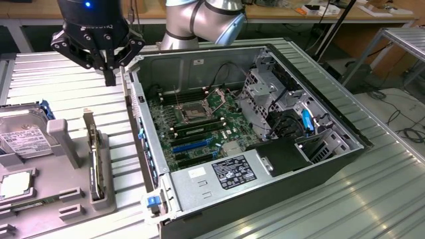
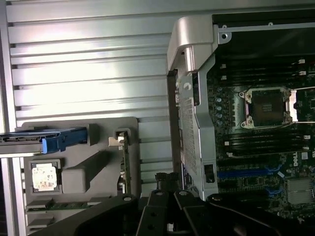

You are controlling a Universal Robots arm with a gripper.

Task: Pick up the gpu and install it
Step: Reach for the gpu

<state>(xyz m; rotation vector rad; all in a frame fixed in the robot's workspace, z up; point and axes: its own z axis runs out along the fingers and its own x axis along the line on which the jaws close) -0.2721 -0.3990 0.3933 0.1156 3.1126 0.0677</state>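
On the tabletop (image 1: 66,74), the tray (image 1: 73,196) lies just beside the case (image 1: 141,129), on the exterior view's left — the gpu (image 1: 96,169) stands upright in its case-side slot, the hard drive (image 1: 23,139) farther left.

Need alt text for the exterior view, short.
The gripper, jaws shut and empty, hangs over the ribbed table beside the open PC case. The gpu stands on edge in a gray holder at the exterior view's left, beside a hard drive.

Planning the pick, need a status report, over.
Gripper shut, empty, above the table. Gpu upright in gray tray. Open computer case beside it.
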